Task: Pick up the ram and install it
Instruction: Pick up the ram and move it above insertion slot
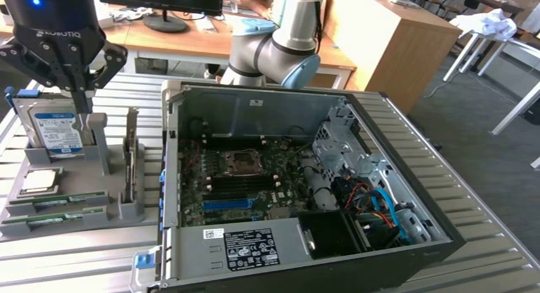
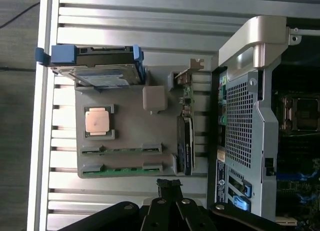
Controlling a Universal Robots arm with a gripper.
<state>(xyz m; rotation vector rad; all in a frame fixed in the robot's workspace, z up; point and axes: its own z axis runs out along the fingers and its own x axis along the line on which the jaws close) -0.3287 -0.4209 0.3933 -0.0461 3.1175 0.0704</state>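
Black gripper (image 1: 83, 108) (image 2: 169, 183): fingers pressed together, holding nothing, raised near the grey holder (image 1: 118, 211).
Hard drive (image 1: 55, 128): upright in the holder, closest to the gripper.
Ram (image 1: 61, 199) (image 2: 122, 151): two green sticks on edge in the holder's slots, untouched.
Handling: probably light, stiff, thin and fragile; chips and contacts should not be squeezed.
Hold: across the thin board, at the middle of the upper long edge.

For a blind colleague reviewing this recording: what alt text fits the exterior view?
The robot's shut tool hangs, holding nothing, over a grey parts tray near the upright hard drive. Two ram sticks lie in the tray's slots, beside an open computer case showing its motherboard.
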